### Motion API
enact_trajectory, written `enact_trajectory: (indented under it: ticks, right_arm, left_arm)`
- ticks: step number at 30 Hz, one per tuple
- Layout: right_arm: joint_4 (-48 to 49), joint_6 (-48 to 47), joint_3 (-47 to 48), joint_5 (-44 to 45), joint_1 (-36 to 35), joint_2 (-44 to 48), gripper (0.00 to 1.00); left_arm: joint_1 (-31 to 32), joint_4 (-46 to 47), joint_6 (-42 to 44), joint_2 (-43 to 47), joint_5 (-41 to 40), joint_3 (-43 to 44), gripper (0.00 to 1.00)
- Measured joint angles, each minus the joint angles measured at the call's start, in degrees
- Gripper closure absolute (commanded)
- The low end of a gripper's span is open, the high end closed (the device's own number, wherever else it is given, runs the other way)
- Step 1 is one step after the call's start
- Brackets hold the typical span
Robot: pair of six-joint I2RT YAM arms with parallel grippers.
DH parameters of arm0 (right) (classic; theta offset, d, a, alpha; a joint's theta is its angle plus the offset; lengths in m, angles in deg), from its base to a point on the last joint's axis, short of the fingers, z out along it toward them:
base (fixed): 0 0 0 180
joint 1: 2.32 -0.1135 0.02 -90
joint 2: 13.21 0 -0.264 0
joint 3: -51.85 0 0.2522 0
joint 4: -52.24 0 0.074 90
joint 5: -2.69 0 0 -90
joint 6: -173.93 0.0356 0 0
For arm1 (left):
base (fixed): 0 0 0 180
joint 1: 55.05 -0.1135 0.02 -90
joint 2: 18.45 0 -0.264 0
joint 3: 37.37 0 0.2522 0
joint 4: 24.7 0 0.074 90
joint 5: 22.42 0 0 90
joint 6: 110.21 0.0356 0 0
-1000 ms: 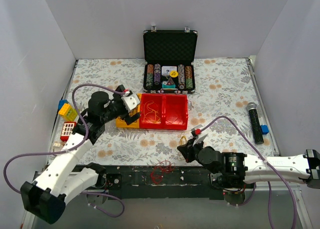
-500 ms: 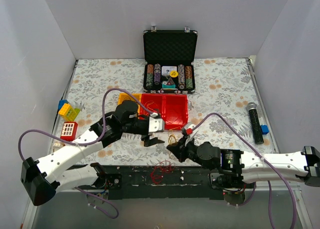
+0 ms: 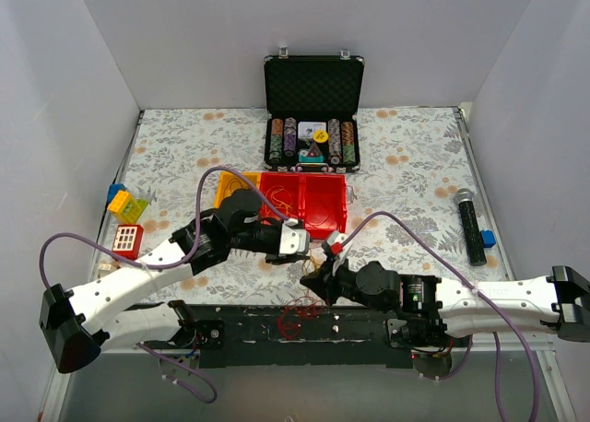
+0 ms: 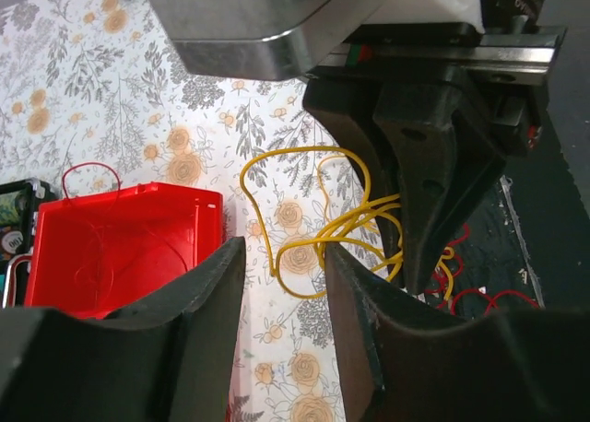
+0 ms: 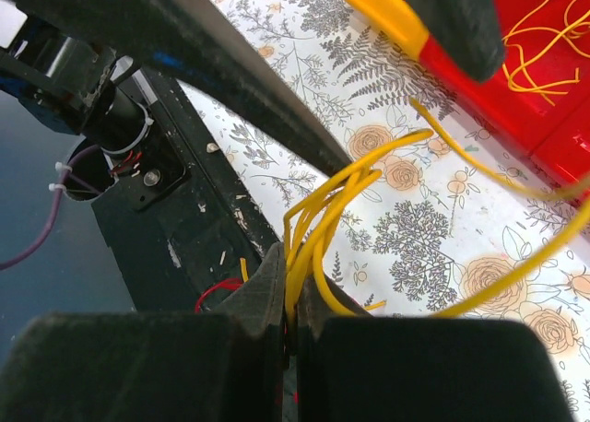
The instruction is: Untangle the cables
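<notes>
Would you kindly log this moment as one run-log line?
right hand: shut on yellow cable | left hand: open, near its loops | red cable: on base plate

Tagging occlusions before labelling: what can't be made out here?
- Top external: yellow cable mostly hidden between left gripper and right gripper; strands too fine.
- Right wrist: its far loop runs off the right edge.
- Left wrist: red cable partly behind the right gripper.
- Top external: wires in the red tray too thin to count.
</notes>
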Motion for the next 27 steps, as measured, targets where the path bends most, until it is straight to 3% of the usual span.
enact_trajectory:
  ticks: [2,6,8,9,18,27]
  right_arm:
    - [0.26,-0.07,0.00,-0.31,0.11,-0.02,0.99]
    - [0.31,-0.09,0.00,-0.79,0.52,0.15,0.99]
    - [0.28,-0.09,0.00,-1.22,0.81,0.44,0.99]
    - [0.28,-0.09,0.00,-1.51,0.94,0.68,0.99]
    - [0.17,2.01,-1.31,-3.10,3.30,4.31,0.91]
    - [-1.42,7.43,-9.70,-1.51,4.76,11.26,0.76]
  left_arm:
    - [0.48,-0.50,0.79,-0.20,0.04,0.02,0.79]
    - [1.33,-2.45,2.29,-1.07,0.39,0.42,0.87]
    - [1.70,-3.67,3.45,-1.38,0.37,0.46,0.99]
    - [1.79,-4.11,3.98,-1.44,0.33,0.46,1.00]
    - [2.14,-4.79,5.14,-1.38,-1.62,1.22,1.00]
    - [0.83,0.07,-3.56,-0.79,-8.98,3.34,1.00]
